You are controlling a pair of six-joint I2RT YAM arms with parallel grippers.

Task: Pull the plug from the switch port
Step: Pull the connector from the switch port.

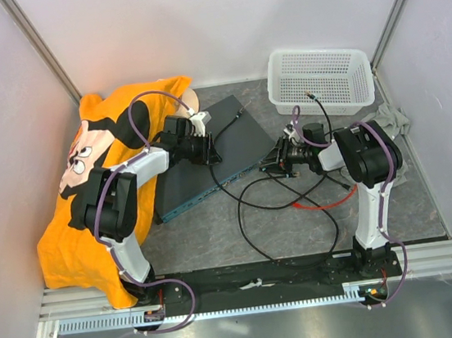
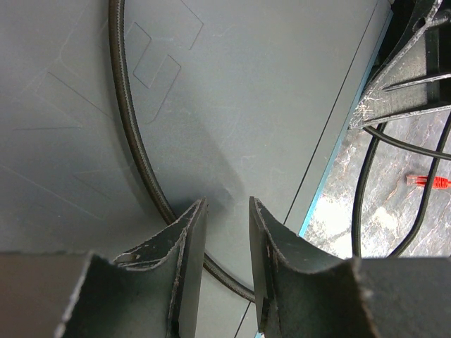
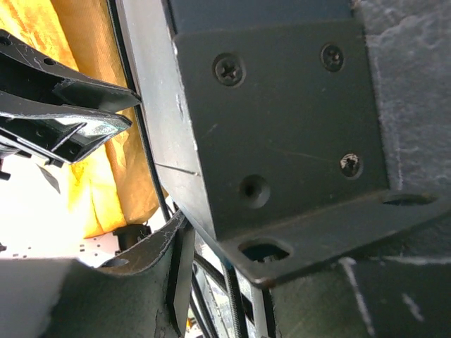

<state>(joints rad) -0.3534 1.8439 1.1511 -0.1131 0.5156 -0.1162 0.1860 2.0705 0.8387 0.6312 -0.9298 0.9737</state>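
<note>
Switch (image 1: 216, 141): lies flat and angled on the tabletop (image 1: 194, 240), between the two arms, teal front face toward the bases.
Cable (image 2: 135, 151): black, draped over the switch top; its plugged end is not visible.
Left end effector (image 2: 225, 243): low over the switch top, probably to steady the box. Its fingers (image 2: 189, 271) stand a narrow gap apart, with the cable running beneath and nothing visibly clamped.
Right end effector (image 1: 270, 163): at the switch's right end, beside the mounting ear (image 3: 282, 141), likely approaching the front sockets. One finger (image 3: 165, 282) shows clearly, and the jaws are partly open.
</note>
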